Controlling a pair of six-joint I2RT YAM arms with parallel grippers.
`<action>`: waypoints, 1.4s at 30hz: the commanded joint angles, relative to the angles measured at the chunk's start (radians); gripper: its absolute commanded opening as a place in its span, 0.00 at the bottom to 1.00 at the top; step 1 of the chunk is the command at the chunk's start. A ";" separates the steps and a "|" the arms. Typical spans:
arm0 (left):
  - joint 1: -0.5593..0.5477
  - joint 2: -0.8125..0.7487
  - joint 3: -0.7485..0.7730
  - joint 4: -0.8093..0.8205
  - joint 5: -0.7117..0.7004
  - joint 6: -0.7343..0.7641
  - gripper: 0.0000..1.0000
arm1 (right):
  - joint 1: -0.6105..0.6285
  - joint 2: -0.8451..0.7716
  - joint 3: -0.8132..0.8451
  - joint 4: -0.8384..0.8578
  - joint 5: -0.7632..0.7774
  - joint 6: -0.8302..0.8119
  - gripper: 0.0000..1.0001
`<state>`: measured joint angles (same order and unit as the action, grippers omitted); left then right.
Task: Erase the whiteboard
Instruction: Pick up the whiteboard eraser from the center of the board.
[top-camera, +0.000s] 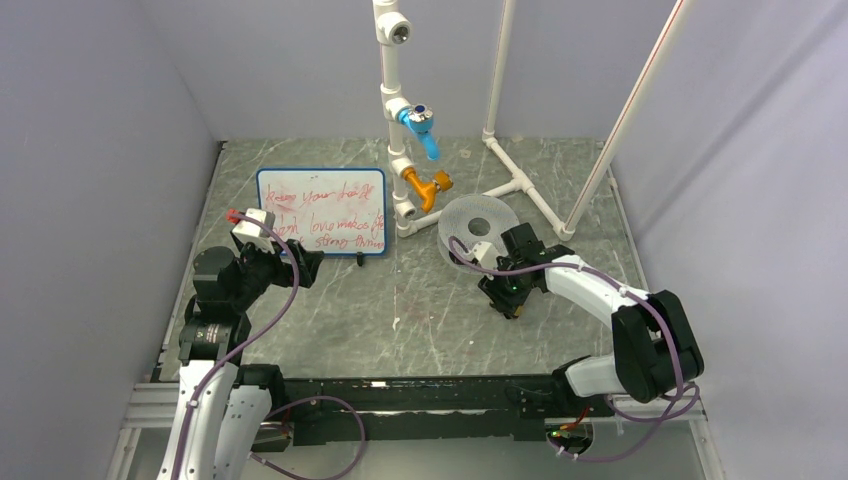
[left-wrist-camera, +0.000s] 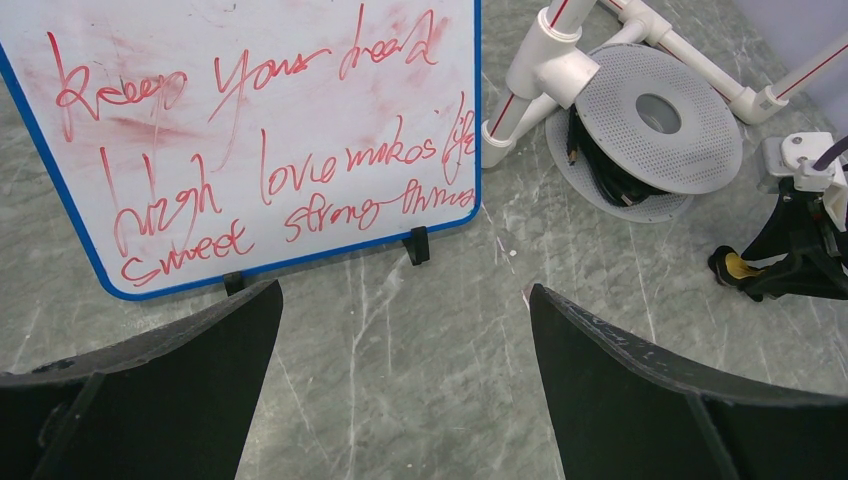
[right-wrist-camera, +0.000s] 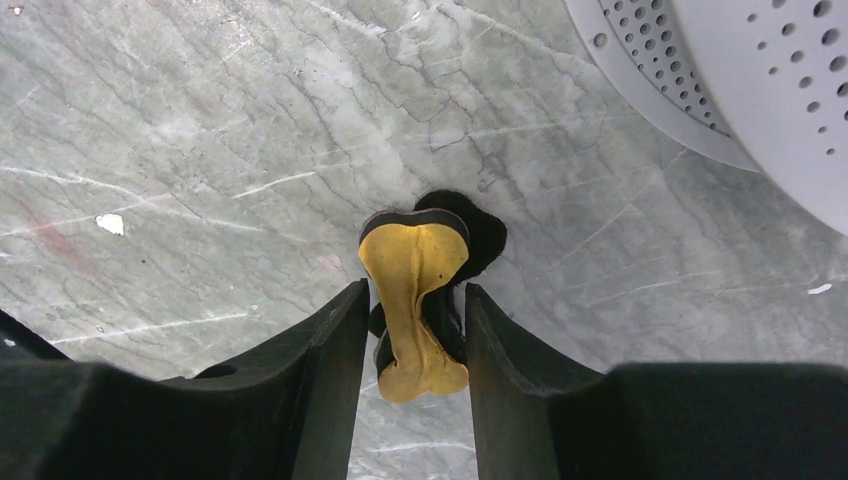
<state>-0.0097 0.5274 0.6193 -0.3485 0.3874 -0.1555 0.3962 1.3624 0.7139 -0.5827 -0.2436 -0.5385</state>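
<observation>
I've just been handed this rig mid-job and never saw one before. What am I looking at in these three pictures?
Two robot arms, each ending in a two-finger gripper. The overhead picture looks down from behind them; the other two come from cameras on each wrist. On the table are the whiteboard, covered in red writing, a perforated grey disc and white pipes. The left gripper is open and empty, near the whiteboard. The right gripper is closing on a yellow-and-black pad, likely the eraser.
</observation>
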 joint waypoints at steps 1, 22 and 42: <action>0.007 -0.001 0.016 0.032 0.015 -0.011 0.99 | -0.001 0.011 0.025 -0.010 0.009 0.010 0.41; 0.007 0.012 0.015 0.036 0.004 -0.030 0.99 | -0.003 -0.022 0.045 -0.065 -0.049 -0.027 0.00; 0.571 0.779 0.135 0.617 0.539 -0.305 0.99 | -0.012 -0.289 0.097 -0.159 -0.300 -0.126 0.00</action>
<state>0.5568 1.1419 0.6567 0.0483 0.7876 -0.4755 0.3878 1.1271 0.7738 -0.7227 -0.4831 -0.6357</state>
